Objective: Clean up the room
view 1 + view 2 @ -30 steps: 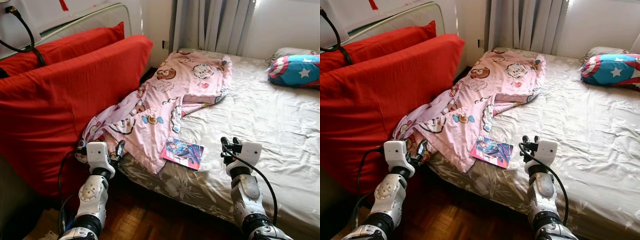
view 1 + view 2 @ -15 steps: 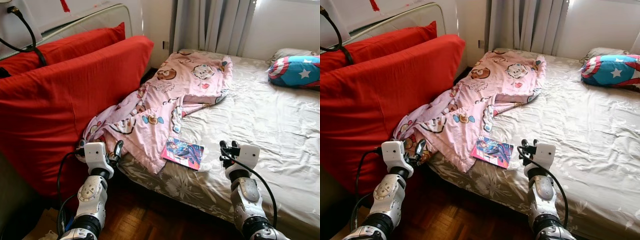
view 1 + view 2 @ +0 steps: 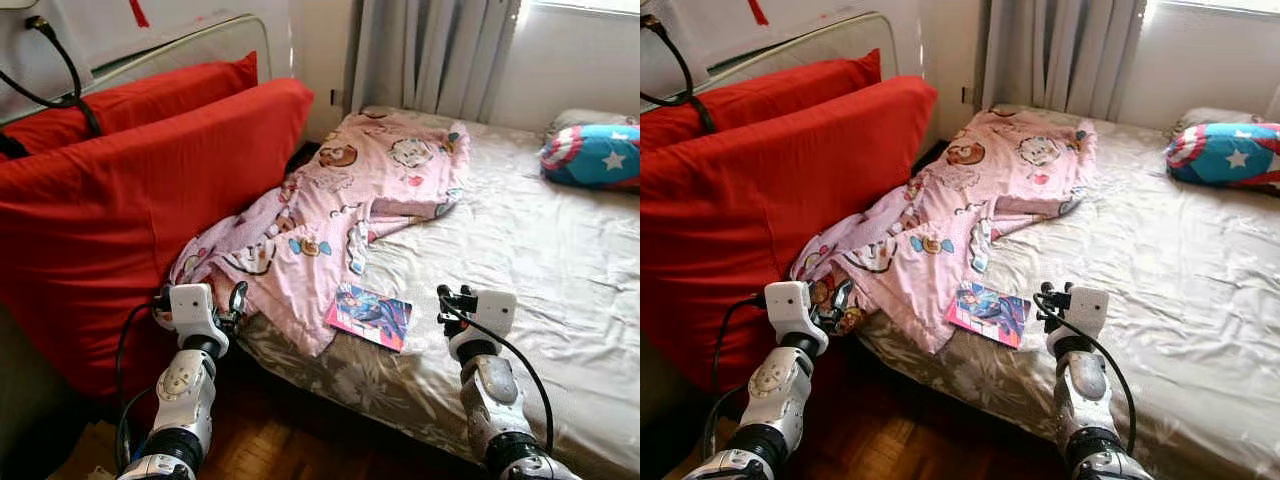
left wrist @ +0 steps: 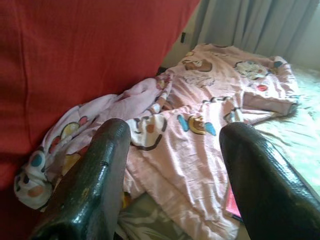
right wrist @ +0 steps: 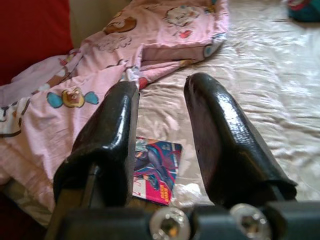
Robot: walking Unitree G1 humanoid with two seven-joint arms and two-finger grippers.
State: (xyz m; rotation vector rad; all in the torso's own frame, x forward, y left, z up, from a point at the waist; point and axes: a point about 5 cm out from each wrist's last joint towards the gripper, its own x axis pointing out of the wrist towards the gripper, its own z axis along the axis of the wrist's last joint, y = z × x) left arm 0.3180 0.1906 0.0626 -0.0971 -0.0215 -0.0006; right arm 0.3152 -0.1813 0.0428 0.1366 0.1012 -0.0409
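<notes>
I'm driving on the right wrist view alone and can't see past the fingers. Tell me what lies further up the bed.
Observer: A blue pillow with a white star lies at the far right end of the bed, in front of a grey one.
Operator: Say where the left gripper is.
Observer: The left gripper is open at the bed's near left corner, by the pink blanket where it hangs over the edge.
Operator: Report what's on the left side of the bed.
Observer: Big red cushions stand there, and the blanket's edge lies against them.
Operator: Place my gripper against the book.
Observer: The right gripper is open above the sheet, right of the book.
</notes>
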